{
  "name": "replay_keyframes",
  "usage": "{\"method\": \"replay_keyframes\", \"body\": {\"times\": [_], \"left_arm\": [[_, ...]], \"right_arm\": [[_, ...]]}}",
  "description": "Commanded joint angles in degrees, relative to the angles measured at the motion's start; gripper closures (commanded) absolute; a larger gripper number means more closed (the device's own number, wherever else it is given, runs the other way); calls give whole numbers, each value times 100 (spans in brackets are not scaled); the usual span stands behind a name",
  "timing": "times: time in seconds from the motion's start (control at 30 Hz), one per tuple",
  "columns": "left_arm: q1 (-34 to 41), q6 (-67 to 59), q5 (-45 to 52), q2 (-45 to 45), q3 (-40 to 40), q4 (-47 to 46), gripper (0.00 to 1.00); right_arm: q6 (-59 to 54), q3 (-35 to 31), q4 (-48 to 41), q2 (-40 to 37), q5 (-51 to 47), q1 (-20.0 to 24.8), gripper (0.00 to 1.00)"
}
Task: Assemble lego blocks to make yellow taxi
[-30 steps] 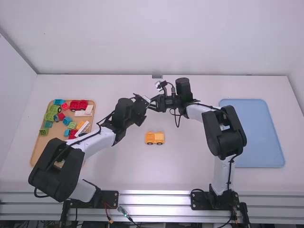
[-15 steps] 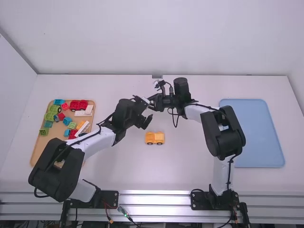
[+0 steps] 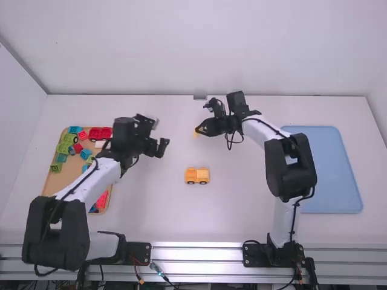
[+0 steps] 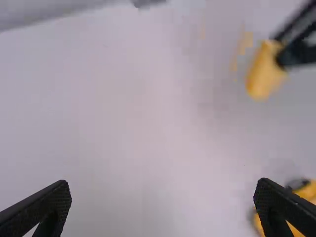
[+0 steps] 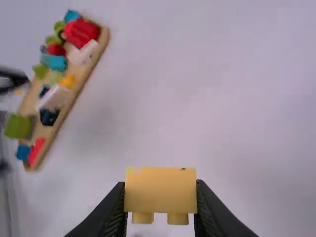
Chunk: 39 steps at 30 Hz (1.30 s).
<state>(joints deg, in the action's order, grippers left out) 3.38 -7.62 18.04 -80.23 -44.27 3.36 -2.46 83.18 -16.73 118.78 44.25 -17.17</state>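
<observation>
Resting upright on the white table [image 3: 242, 217], the yellow wheeled block vehicle [image 3: 197, 176] makes the middle of the clock in the high view, with twelve pointing away from the camera. At twelve o'clock from it, well apart, is a yellow brick [image 3: 196, 133], gripped by the right gripper [image 3: 200, 129]; in the right wrist view the fingers are closed onto its two sides, and two short pegs show on the brick. At ten o'clock is the left gripper [image 3: 163, 147], its fingers spread wide with nothing between them. Farther out at nine o'clock lies the wooden tray [image 3: 51, 184] of mixed blocks, a red wheeled block [image 3: 100, 133] at its one o'clock and a green wheeled block [image 3: 66, 143] at its eleven. At three o'clock lies the blue tray [image 3: 332, 175]
</observation>
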Motion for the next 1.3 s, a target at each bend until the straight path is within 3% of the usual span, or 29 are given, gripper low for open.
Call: {"method": "replay_keyframes", "body": {"times": [0.0, 0.17, 0.4, 0.5, 0.57, 0.6, 0.87, 1.27], "left_arm": [[-636, 647, 254, 356, -111, -9, 1], [-1628, 1593, 190, 634, -109, -118, 1], [-2120, 1725, 184, 654, -105, -192, 1], [-2129, 1725, 0, 654, -105, -203, 1], [-2157, 1720, -125, 654, -105, -236, 1], [-2181, 1725, -111, 654, -103, -254, 1], [-2295, 1725, -116, 647, 59, -131, 1], [-2332, 2055, -387, 649, 667, 745, 1]], "right_arm": [[-1274, 667, -807, -181, -651, -310, 69], [-2127, 1351, -2218, -177, -1462, -949, 66], [-2796, 1628, -2728, -177, -2516, -1958, 68], [-3012, 1663, -2894, -175, -3045, -2428, 72], [-3071, 1663, -2896, -96, -3381, -2699, 84], [-3145, 1663, -2892, -22, -3449, -2791, 85], [-3810, 2337, -3860, 629, -3829, -3189, 86], [-4286, 3346, -4868, 1720, -3945, -3322, 92]]}}
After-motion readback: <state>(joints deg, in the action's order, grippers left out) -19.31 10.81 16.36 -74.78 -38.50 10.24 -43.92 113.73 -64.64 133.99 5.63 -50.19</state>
